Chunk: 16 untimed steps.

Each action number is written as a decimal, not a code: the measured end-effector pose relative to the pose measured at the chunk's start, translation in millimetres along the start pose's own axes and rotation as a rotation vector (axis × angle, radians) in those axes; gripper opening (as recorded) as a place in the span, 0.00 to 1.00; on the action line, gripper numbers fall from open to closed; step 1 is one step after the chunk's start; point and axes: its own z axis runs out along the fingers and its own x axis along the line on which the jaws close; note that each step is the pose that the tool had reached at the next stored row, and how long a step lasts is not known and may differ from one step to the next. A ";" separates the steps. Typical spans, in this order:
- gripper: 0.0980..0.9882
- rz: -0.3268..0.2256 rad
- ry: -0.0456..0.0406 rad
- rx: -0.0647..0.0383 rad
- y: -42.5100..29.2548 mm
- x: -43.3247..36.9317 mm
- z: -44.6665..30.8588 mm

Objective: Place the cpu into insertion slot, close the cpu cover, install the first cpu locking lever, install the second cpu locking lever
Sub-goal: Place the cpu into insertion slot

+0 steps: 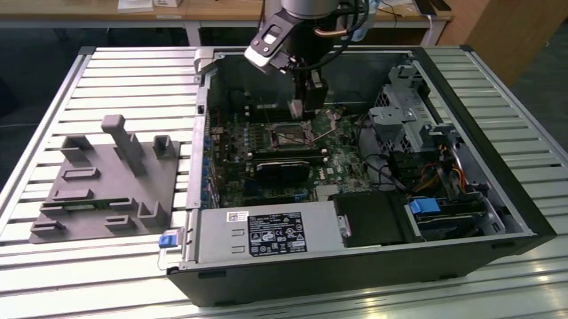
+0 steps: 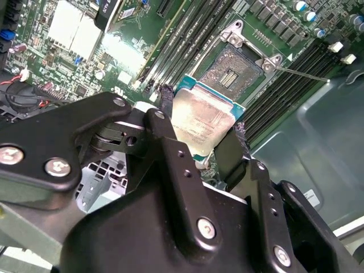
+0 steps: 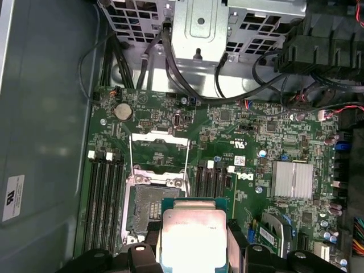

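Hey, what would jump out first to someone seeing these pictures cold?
The gripper clamps the cpu between its fingers, above the green board inside the open computer case. Just past the chip in the second wrist view lies the bare insertion slot, not yet filled.

The arm [image 1: 306, 13] was seen as a dark grey cylinder, with a pale silver housing [image 1: 269, 41] fixed to its side. Black cables [image 1: 355, 20] and a copper-coloured tube [image 1: 330, 30] were looped beside it. The gripper [image 2: 202, 114] was built of matte black link bars, joined by round silver screws [image 2: 206, 228]. The fingers [image 2: 227, 153] were edged with rough black pads, and small holes were drilled along one bar.
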 end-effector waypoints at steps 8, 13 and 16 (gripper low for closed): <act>0.50 0.000 -0.0050 0.001 -0.3 0.1 4.9; 0.50 0.000 -0.0069 0.002 -0.6 0.1 8.0; 0.50 0.000 -0.0072 0.003 -0.7 0.1 9.7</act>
